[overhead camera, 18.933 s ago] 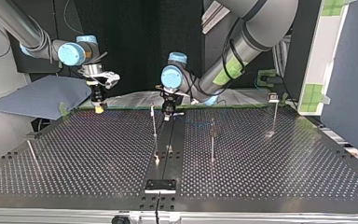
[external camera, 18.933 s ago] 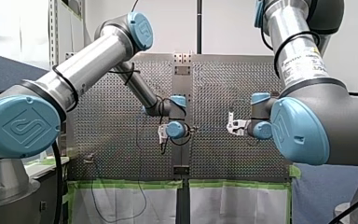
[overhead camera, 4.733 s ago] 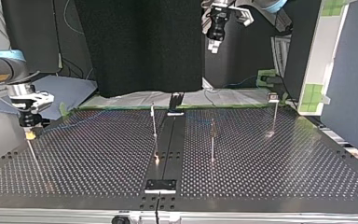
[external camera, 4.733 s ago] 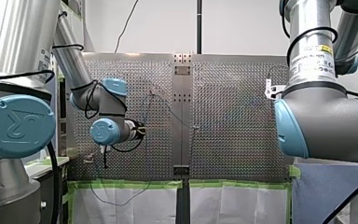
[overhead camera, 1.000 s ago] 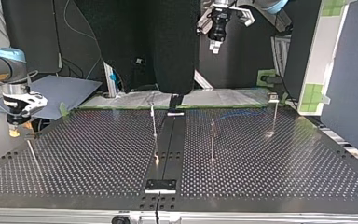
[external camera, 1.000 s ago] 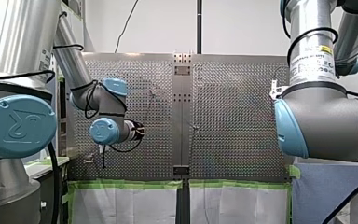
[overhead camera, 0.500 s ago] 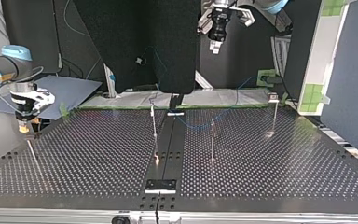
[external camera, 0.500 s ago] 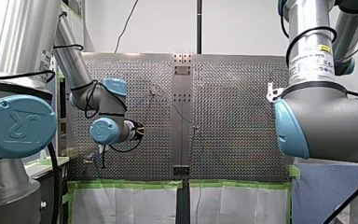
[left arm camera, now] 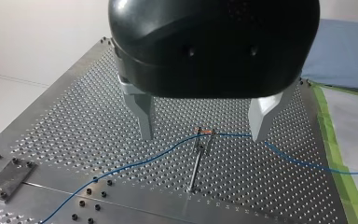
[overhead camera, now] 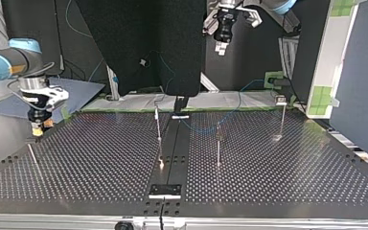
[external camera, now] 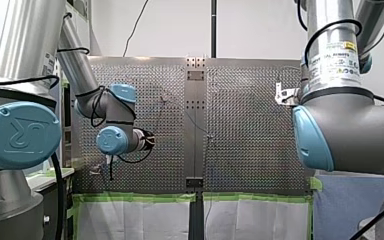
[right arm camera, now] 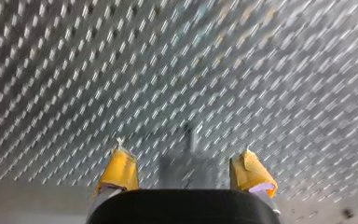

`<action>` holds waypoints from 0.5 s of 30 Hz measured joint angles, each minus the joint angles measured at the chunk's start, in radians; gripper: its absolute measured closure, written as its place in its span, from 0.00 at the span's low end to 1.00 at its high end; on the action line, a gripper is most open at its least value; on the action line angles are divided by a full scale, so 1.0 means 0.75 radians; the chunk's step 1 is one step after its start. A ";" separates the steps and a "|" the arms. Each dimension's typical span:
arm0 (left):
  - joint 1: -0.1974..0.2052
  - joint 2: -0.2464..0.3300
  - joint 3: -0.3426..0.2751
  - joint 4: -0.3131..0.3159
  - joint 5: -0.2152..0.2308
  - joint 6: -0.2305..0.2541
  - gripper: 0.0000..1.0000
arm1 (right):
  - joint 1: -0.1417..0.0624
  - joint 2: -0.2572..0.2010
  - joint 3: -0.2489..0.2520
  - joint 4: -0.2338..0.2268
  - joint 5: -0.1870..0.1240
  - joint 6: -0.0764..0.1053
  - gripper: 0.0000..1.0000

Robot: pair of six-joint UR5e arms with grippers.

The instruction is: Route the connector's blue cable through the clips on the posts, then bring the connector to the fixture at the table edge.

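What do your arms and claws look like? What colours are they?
My left arm and right arm are shiny silver tubes with grey joints and round light-blue caps. Black cables loop around them. The right arm wears a small yellow label. My left gripper is rounded and black with two pointed metal fingers. My right gripper has yellow pads.

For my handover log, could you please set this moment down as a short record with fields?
left hand: open, metal fingers, empty, high above the perforated table
right hand: open, yellow pads, nothing between them, low over the table at the top view's left
blue cable: lies across the table and passes through the clip on top of the post beneath the left hand
connector: cannot be made out in any view
contact: neither hand touches the cable
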 joint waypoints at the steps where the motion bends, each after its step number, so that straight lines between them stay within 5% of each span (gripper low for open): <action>1: 0.000 0.000 0.000 0.000 0.000 0.000 0.00 | 0.015 -0.014 0.013 -0.010 0.008 -0.001 0.02; 15: -0.013 0.000 0.079 0.011 0.002 0.025 0.00 | 0.171 -0.042 0.154 -0.100 0.152 0.000 0.02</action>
